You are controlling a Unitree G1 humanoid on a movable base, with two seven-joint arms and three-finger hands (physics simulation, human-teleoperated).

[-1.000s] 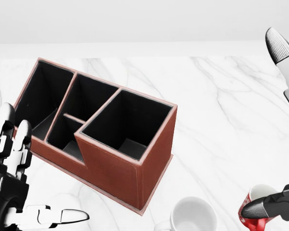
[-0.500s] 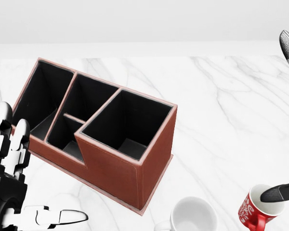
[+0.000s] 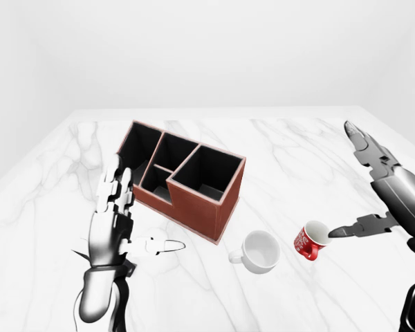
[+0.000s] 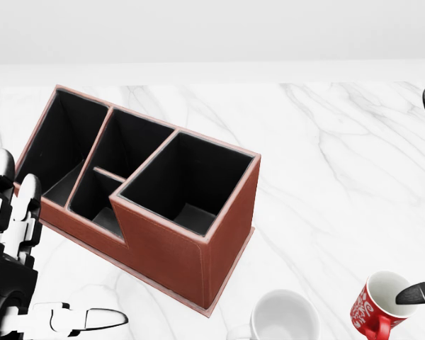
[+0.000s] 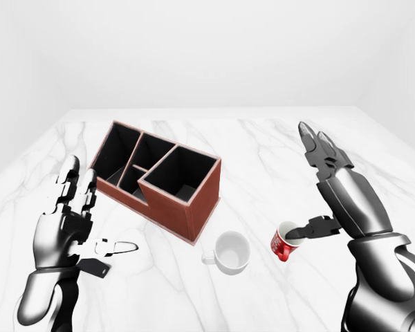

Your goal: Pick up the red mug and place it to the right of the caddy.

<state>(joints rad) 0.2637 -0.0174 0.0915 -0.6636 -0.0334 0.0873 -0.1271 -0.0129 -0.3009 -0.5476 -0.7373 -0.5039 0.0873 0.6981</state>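
Note:
The red mug (image 3: 309,241) with white lettering rests on the marble table, right of the brown leather caddy (image 3: 183,181) and lower in the view. My right hand (image 3: 341,181) is open beside the mug, fingers spread upward. Its thumb tip (image 3: 334,232) reaches the mug's rim from the right; none of its fingers wrap the mug. In the head view only that thumb (image 4: 419,292) and one fingertip show at the right edge. My left hand (image 3: 146,214) hovers open to the lower left of the caddy, holding nothing.
A white mug (image 3: 259,251) stands between the caddy's near corner and the red mug. The caddy has several open black compartments. The marble table (image 3: 290,149) ends at a white wall at the top of the views.
My right hand has drawn back to the right and opened off the red mug, which now stands free. The upper fingers have nearly left the head view. The left hand drifted slightly left.

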